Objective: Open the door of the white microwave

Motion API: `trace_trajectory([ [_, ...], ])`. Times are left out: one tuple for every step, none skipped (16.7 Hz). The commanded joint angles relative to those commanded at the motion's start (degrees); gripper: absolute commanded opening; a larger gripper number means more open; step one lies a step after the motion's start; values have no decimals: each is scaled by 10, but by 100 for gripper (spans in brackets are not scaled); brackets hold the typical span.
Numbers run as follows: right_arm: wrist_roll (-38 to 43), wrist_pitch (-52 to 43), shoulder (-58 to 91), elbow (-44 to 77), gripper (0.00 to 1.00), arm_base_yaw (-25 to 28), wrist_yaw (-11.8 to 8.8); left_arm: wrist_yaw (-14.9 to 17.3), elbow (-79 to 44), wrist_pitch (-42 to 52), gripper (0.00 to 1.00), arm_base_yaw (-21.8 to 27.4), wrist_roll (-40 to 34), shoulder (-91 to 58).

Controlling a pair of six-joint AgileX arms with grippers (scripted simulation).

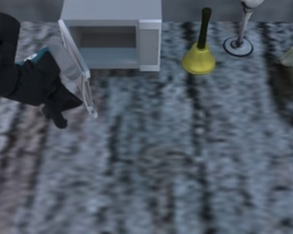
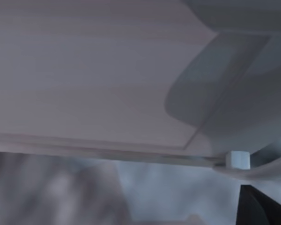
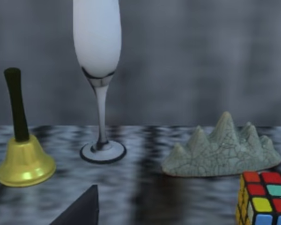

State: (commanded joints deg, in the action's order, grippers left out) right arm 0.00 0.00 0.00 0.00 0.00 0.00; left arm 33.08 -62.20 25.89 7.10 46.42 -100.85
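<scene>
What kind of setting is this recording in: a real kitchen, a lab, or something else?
Most likely a rendered tabletop test scene, not a kitchen. A white microwave with its door swung open shares a streaky grey table with unrelated props: a brass bell, a tall glass and a colour cube.

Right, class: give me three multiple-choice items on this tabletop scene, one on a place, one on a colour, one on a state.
1. Where does the bell stand?
A. Between the microwave and the wine glass
B. Inside the microwave
C. At the table's front edge

2. What colour is the bell's body?
A. Red
B. Yellow
C. Blue

3. How is the microwave's door?
A. Shut
B. Missing
C. Swung open

Answers: 1 A, the top view shows it between them. 2 B, yellow body under a black handle. 3 C, the cavity is exposed and the left gripper is by the door.
</scene>
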Motion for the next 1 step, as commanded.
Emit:
trace_trajectory([
  [0, 0, 0, 0, 100, 0, 0, 0, 0, 0, 0, 0, 0, 0],
])
